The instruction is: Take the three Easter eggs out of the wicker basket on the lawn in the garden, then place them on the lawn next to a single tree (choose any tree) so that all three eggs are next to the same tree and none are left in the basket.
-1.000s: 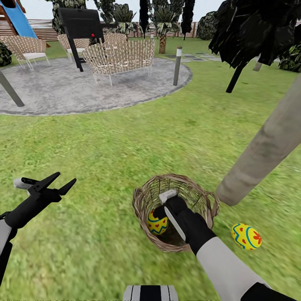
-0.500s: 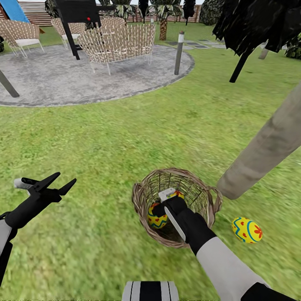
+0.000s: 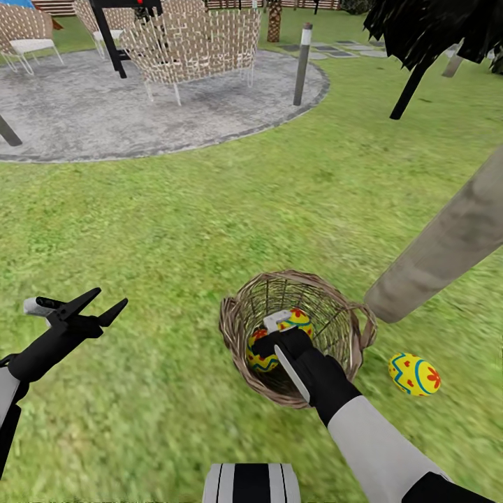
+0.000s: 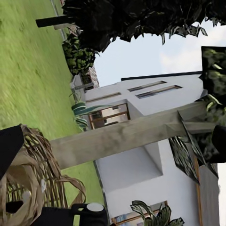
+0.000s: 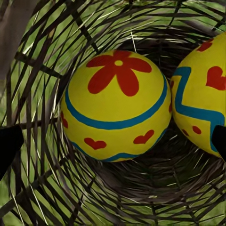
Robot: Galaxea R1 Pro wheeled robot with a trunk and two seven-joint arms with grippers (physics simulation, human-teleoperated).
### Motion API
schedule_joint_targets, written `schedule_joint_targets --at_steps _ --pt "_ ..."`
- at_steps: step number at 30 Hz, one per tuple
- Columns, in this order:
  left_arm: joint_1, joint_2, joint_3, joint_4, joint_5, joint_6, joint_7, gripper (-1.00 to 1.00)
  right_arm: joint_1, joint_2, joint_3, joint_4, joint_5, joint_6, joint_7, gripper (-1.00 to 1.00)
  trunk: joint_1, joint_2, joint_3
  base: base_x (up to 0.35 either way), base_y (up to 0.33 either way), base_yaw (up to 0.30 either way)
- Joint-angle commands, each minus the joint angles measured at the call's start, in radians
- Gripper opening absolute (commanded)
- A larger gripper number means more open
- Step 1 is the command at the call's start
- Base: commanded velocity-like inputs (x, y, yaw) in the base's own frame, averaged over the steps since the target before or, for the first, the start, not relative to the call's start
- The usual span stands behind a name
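On the lawn stands the wicker basket, with my right gripper reaching down into it. In the right wrist view this gripper is open, its dark fingertips wide apart. Between them lies a yellow Easter egg with a red flower, which they do not touch. A second egg lies beside it. The head view shows these two eggs in the basket. A third egg rests on the grass near the pale tree trunk. My left gripper hovers open and empty to the basket's left.
A grey gravel patio with wicker chairs and a short post lies far ahead. Another dark-leaved tree stands at the back right. The left wrist view shows the basket, the trunk and a white house.
The head camera has tilted down, shifting the scene up. My right gripper sits deeper in the basket and a second egg has come into sight there. The left arm is unchanged.
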Motion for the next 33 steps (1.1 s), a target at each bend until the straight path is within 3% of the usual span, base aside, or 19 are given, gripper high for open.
schedule_joint_targets --at_steps 1,24,33 --pt "0.000 0.000 0.000 0.000 0.001 0.000 0.000 1.00 0.000 0.000 0.000 0.000 0.000 -0.003 0.001 1.00 0.000 0.000 0.000 0.000 0.000 0.000" --pt "0.000 0.000 0.000 0.000 0.000 0.000 0.000 1.00 0.000 -0.002 -0.003 0.002 0.002 -0.053 -0.009 1.00 0.006 -0.003 -0.054 0.000 0.000 0.000" --pt "0.000 0.000 0.000 0.000 0.000 0.000 0.000 1.00 0.000 -0.003 -0.007 0.001 0.004 -0.119 -0.013 1.00 0.008 -0.004 -0.070 0.000 0.000 0.000"
